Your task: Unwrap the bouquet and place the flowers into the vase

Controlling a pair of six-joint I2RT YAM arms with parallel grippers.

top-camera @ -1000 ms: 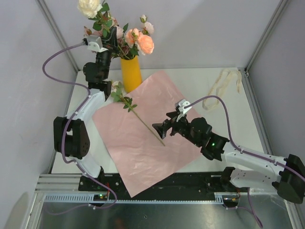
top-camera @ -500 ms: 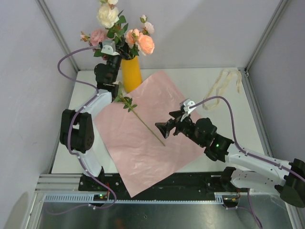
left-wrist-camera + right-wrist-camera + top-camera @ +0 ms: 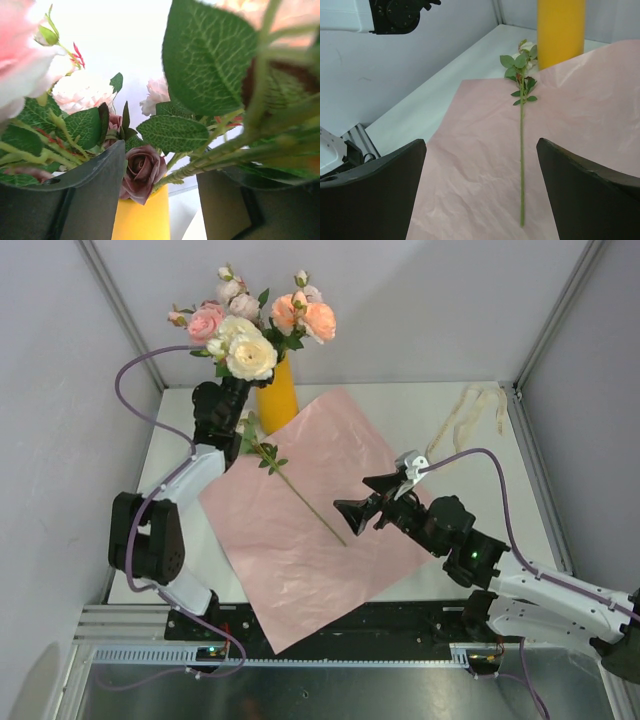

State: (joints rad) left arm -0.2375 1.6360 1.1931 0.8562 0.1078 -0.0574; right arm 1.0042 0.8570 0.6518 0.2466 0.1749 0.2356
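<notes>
Top view: the flowers (image 3: pixel 250 355) are sitting in the vase (image 3: pixel 276 400) near the table's far-left corner, with the left claw (image 3: pixel 235 388) beside it.

Left wrist: its jaws are gaping loosely around stems.

Right wrist: the right claw (image 3: pixel 481 150) is hovering wide apart over the last stem (image 3: pixel 522 150) on the paper (image 3: pixel 470 200). Judging by that, it is not yet grabbed.

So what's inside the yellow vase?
Peach and pink roses stick out of the vase. Their stems inside are hidden by its yellow wall, and leaves cover the mouth.

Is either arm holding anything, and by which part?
Nothing gripped: left tool open, flower stems loose between its fingers; right tool open above the lone stem.
</notes>
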